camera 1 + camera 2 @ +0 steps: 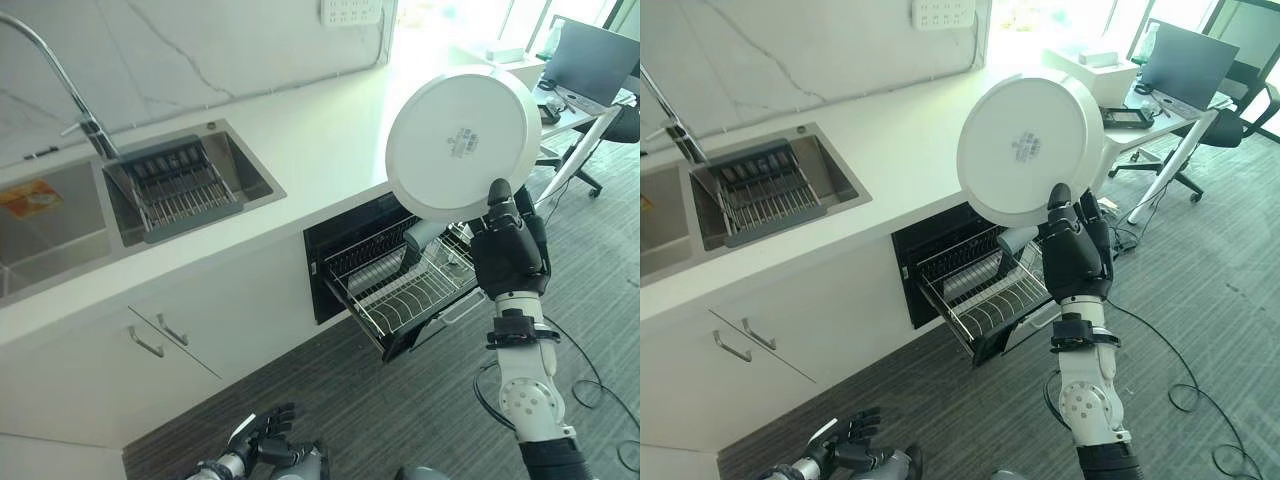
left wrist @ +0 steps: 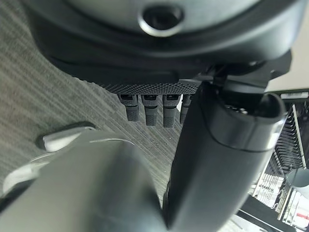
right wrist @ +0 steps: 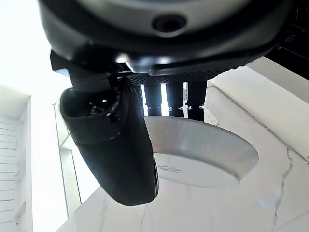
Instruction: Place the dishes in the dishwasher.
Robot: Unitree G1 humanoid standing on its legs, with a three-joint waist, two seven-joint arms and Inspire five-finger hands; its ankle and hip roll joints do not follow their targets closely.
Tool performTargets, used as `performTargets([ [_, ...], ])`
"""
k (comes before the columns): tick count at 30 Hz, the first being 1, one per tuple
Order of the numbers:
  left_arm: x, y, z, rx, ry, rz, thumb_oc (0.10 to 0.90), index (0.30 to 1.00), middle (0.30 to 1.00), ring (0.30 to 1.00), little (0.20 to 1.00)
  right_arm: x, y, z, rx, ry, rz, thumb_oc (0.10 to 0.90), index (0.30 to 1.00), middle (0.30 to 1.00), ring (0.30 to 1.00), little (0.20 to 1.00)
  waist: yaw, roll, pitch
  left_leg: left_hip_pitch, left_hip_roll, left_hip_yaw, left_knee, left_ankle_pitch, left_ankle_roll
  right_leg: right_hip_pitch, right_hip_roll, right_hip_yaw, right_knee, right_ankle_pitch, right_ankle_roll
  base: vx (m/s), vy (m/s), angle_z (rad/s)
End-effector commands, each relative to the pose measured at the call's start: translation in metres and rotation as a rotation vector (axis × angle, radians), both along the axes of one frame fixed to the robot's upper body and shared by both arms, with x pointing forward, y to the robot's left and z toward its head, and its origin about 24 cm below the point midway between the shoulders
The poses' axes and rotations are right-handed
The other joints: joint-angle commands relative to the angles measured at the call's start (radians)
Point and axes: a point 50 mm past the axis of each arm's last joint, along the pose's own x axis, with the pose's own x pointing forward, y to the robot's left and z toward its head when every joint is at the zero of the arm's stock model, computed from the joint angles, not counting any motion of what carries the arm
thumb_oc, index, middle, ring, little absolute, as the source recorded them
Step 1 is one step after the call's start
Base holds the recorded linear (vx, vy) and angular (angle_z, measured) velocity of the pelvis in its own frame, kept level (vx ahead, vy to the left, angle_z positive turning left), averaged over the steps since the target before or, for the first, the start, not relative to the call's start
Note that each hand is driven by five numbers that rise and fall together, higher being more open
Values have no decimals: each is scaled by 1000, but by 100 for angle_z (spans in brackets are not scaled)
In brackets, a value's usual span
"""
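**White plate held high over the pulled-out dishwasher rack**

The right hand pinches the lower rim of a white plate, thumb on the underside and fingers behind it, holding the plate nearly on edge with its base turned toward the camera. It hangs in the air above the wire rack, well apart from it. The rack juts out of the dark dishwasher opening under the white countertop (its front rim reaches past the counter edge into the carpeted aisle). Some of the rack's rows of tines stand free; a grey item sits at its back. To the left, a sink holds a grey drainer basket below a faucet. A desk and office chair stand beyond. The left hand hangs low over the floor, fingers loosely spread, holding nothing.
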Motion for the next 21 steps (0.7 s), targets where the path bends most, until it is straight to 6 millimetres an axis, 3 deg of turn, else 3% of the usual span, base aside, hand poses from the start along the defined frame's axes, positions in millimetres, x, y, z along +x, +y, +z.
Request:
performTargets([
  [1, 15, 10, 13, 49, -81, -7, 800, 900, 900, 900, 900, -5, -4, 72, -82, -381, -9, 400, 300, 300, 300, 300, -32, -9, 10, 56, -37, -62, -72, -64, -26, -43, -32, 66, -25, 106, 32, 115, -330, -7],
  [2, 17, 11, 13, 51, -77, 3, 800, 900, 900, 900, 900, -6, -4, 74, -88, -386, -18, 400, 300, 300, 300, 300, -41, -12, 11, 63, -32, -65, -72, -74, -27, -65, -46, 91, -25, 135, 43, 137, -325, 9],
  [4, 20, 12, 13, 36, -49, 40, 800, 900, 900, 900, 900, -10, -6, 80, -123, -395, -54, 400, 300, 300, 300, 300, -53, -18, 6, 69, -15, -84, -72, -85, -28, -68, -44, 130, -25, 107, 54, 158, -405, 55],
  [7, 4, 15, 2, -4, 16, 124, 800, 900, 900, 900, 900, -12, -11, 88, -241, -387, -131, 400, 300, 300, 300, 300, -45, -38, -24, 81, 41, -50, -72, -96, -61, -65, -58, 60, -25, 57, 72, 141, -414, 94],
  [10, -20, 12, -9, -38, 78, 188, 800, 900, 900, 900, 900, -14, -21, 85, -338, -341, -177, 400, 300, 300, 300, 300, -52, -40, -56, 79, 120, -8, -72, -75, -103, -45, -39, 21, -25, 5, 59, 120, -315, 56],
  [12, -30, 7, -14, -51, 107, 191, 800, 900, 900, 900, 900, -16, -34, 80, -392, -286, -227, 400, 300, 300, 300, 300, -70, -36, -61, 60, 218, 75, -72, -26, -142, -39, -33, -19, -25, -13, 37, 7, -266, 16],
  [14, -35, 0, -18, -57, 123, 175, 800, 900, 900, 900, 900, -17, -44, 76, -392, -245, -261, 400, 300, 300, 300, 300, -82, -34, -58, 51, 253, 128, -72, -9, -154, -29, -31, -43, -25, -25, 33, -40, -157, 44],
  [16, -38, -5, -22, -77, 135, 168, 800, 900, 900, 900, 900, -18, -55, 68, -420, -174, -311, 400, 300, 300, 300, 300, -106, -28, -57, 38, 264, 176, -72, 1, -165, -26, -35, -70, -25, -28, 35, -62, -99, 39],
  [21, -37, -4, -22, -100, 149, 226, 800, 900, 900, 900, 900, -10, -59, 53, -533, -94, -342, 400, 300, 300, 300, 300, -100, -21, -62, 43, 209, 104, -72, -24, -157, -26, -37, -43, -25, -28, 41, 25, 31, 4],
])
